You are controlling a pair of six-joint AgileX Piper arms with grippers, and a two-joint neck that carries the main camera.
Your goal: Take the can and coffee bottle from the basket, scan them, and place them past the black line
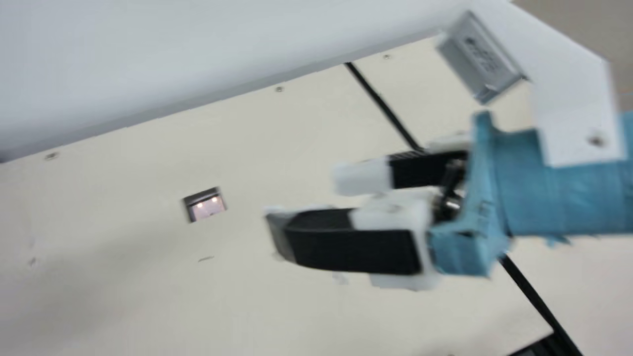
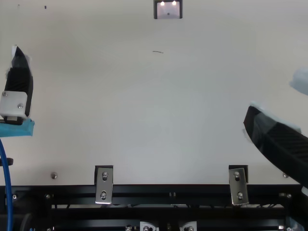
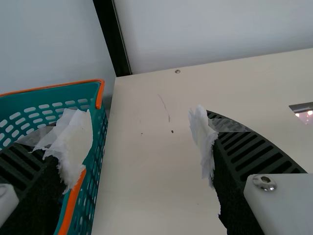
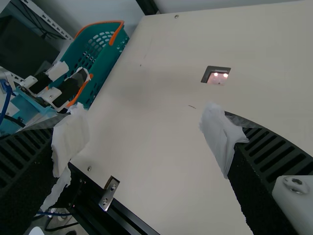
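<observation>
In the main view my right gripper (image 1: 307,205) hangs over the cream table, fingers spread, in front of the black line (image 1: 383,106). The top view has it at the right edge, and in its wrist view the gripper (image 4: 145,137) holds nothing. One finger of my left gripper (image 2: 19,79) shows at the top view's left. In its wrist view the left gripper (image 3: 138,139) stands open, one finger over the rim of the teal basket (image 3: 100,132). The basket (image 4: 100,51) has orange edges; what lies inside is hidden. A scanner window (image 1: 207,205) sits in the tabletop.
A pale wall (image 1: 148,49) borders the table's far side. Metal brackets (image 2: 104,184) and a black rail (image 2: 168,191) run along the near edge. Dark equipment (image 4: 24,46) stands beyond the basket, and a blue cable (image 2: 6,178) hangs at the left arm.
</observation>
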